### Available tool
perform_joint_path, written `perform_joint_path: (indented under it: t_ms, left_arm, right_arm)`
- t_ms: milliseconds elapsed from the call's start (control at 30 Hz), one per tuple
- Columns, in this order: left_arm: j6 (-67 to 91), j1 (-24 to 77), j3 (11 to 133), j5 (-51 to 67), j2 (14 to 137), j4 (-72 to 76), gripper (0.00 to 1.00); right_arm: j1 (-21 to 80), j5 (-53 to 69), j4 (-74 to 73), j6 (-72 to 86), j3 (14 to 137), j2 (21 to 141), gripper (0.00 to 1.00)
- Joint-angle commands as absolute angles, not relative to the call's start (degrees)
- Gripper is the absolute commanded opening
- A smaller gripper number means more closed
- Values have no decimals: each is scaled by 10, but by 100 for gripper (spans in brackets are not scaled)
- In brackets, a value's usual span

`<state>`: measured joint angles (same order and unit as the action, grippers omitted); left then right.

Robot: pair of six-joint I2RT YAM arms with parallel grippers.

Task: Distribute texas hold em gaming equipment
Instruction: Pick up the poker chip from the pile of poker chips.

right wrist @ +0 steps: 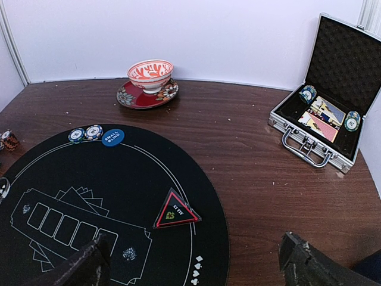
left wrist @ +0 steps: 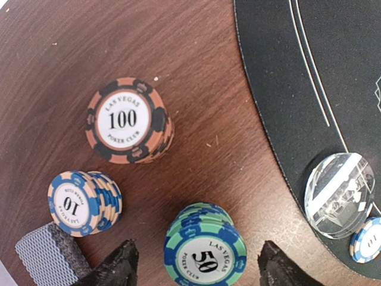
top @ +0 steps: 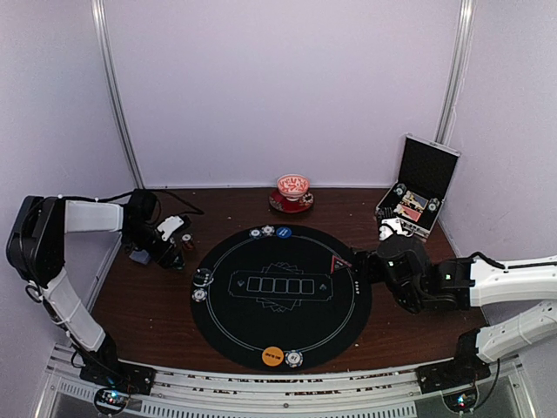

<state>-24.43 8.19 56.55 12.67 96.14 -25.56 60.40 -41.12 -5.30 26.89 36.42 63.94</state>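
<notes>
A: Teal 50 chip stack [left wrist: 205,253] sits on the bare table [left wrist: 89,47], off the left edge of the mat [left wrist: 357,47], between the fingers of the left gripper [left wrist: 199,262].
B: Gripped?
A: Partly open, gaps both sides, probably not touching.
B: Right gripper [right wrist: 196,271]?
A: Spread wide, empty, over the mat's right edge. Orange 100 stack [left wrist: 128,122] and blue 10 stack [left wrist: 80,202] just beside the teal one.

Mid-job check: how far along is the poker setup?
Done: the mat has a blue disc with two chips at the far edge, a clear disc with a chip at left, an orange disc with a chip near. In hand: the left fingers straddle the 50 stack, not gripping. Left: more chips sit in the case; the mat's right edge has only a triangular marker.
</notes>
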Motion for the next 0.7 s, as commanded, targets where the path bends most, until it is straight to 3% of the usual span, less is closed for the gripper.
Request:
perform_joint_path:
  t_ms: [0,667]
  left_arm:
    - [-241,77,571,137,972,-238,70]
    - [-238,77,568,144,960,-232,47]
  right_arm:
    - [605,-414,-52,264,367,638,100]
    - [606,-412,-52,264,366,636,100]
